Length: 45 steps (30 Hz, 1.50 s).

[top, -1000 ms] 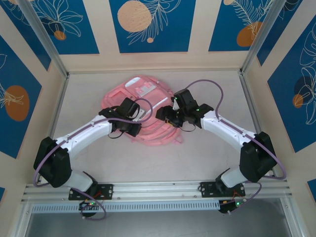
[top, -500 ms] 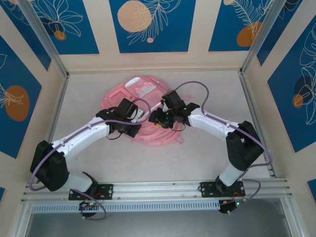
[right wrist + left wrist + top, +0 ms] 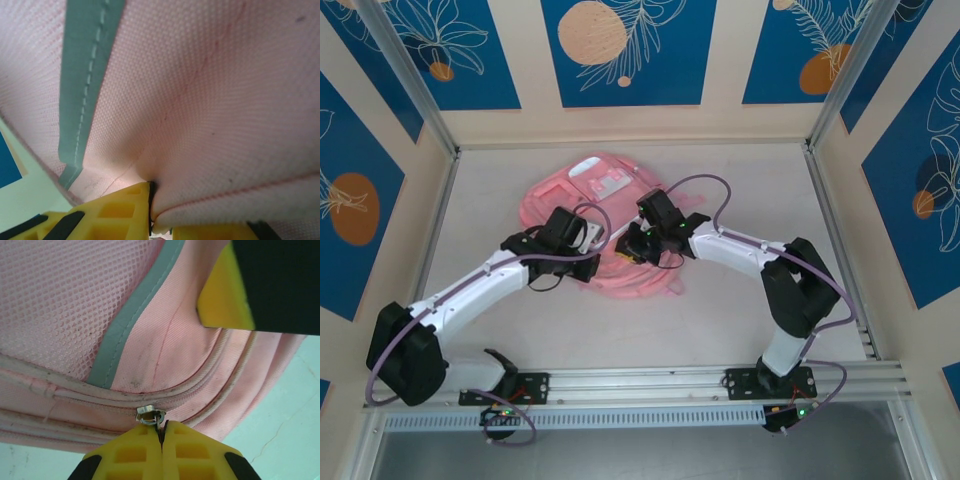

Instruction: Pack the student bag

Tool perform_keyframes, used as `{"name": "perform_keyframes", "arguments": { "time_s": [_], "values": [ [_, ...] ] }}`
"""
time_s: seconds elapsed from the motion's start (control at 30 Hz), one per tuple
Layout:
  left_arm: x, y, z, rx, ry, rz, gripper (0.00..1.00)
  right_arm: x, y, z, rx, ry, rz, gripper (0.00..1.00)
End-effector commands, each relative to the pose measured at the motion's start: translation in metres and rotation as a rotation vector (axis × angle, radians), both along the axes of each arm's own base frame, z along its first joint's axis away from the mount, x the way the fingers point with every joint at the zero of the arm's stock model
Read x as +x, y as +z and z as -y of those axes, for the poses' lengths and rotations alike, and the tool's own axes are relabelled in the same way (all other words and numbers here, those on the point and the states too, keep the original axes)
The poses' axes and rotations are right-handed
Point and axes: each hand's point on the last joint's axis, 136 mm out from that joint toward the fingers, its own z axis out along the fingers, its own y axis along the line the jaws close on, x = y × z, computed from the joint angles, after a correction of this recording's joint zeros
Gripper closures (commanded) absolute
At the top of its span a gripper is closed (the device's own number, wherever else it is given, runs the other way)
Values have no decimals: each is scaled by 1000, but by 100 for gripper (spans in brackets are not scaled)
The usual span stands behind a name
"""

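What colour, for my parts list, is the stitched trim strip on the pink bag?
Pale grey-blue strip; right wrist view shows it best.

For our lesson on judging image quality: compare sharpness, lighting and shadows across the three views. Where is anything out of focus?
Top external: even light, soft shadows on the table, student bag sharp. Left wrist: zip pull crisp, the yellow-and-black shape top right blurred. Right wrist: bag weave sharp at centre, yellow tool fingers soft; no glare.

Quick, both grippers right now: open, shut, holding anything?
Left gripper: closed, pinching the zip pull of the student bag.
Right gripper: closed, pinching a fold of the student bag's fabric.
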Motion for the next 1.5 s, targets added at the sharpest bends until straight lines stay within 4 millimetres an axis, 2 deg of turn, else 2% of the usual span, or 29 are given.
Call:
{"name": "perform_keyframes", "arguments": {
  "time_s": [0.0,0.17,0.33,0.4,0.5,0.53,0.67,0.83,0.93,1.07,1.2,1.47],
  "values": [
    [-19,29,41,-228,-121,-12,100,19,15,-24,76,-25,58,83],
    [-22,20,47,-223,-129,-41,100,17,18,-27,89,-10,58,82],
    [-24,25,53,-246,-152,-49,100,14,19,-21,77,-15,61,82],
    [-23,26,49,-223,-140,-45,91,15,19,-14,66,-25,65,81],
    [-19,25,37,-191,-89,-41,69,15,20,-4,40,-33,82,79],
    [-17,28,33,-191,-71,-38,63,14,20,0,21,-33,91,77],
    [-10,40,16,-220,7,-11,45,12,27,19,-66,-34,166,65],
    [6,47,-14,-243,162,-4,35,1,38,39,-199,10,268,54],
    [19,46,-37,-259,290,-19,33,-10,41,41,-301,81,353,50],
    [31,44,-57,-299,428,-41,32,-29,41,26,-407,230,471,50],
    [38,42,-63,-331,495,-52,32,-43,34,4,-441,354,532,49],
    [46,37,-60,-398,554,-96,31,-42,18,-27,-430,449,540,51]
  ]
}}
